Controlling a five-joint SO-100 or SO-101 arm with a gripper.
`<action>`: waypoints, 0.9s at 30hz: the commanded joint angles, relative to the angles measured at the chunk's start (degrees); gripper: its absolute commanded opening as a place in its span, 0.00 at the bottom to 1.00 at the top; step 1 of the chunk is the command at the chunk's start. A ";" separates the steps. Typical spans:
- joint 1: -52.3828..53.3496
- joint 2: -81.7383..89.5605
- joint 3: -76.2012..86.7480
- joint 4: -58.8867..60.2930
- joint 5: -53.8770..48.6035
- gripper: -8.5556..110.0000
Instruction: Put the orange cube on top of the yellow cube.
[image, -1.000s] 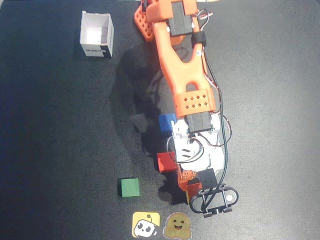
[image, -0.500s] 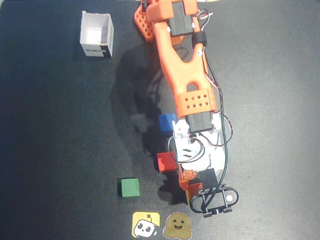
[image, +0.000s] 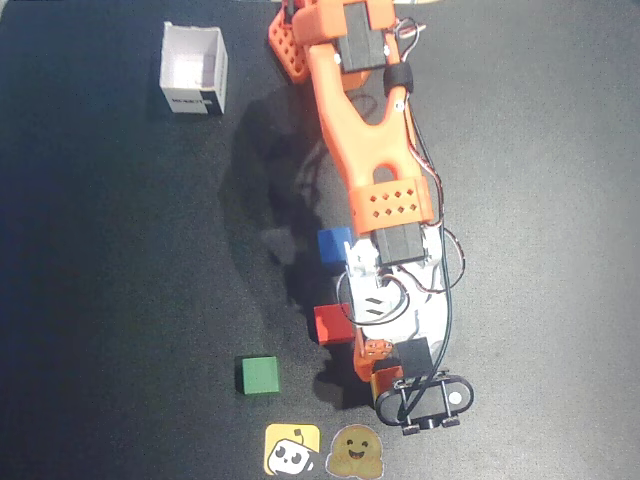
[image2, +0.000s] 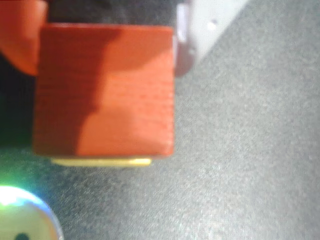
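The small matte orange cube (image2: 105, 90) sits between the pincer (image: 383, 383) fingers, seemingly gripped, directly over the pale yellow cube (image2: 100, 161).

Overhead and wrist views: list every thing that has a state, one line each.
orange cube: between the gripper's fingers, over the yellow cube
yellow cube: only a sliver shows under the orange cube
gripper: at the orange cube; grip unclear
white box: open, upright
red cube: on the mat
blue cube: on the mat
green cube: on the mat, alone
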 joint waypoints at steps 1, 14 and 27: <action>0.00 1.67 -3.43 -1.05 0.79 0.24; -0.79 5.19 -2.64 -2.90 2.64 0.24; -1.05 11.07 2.37 -3.60 5.80 0.24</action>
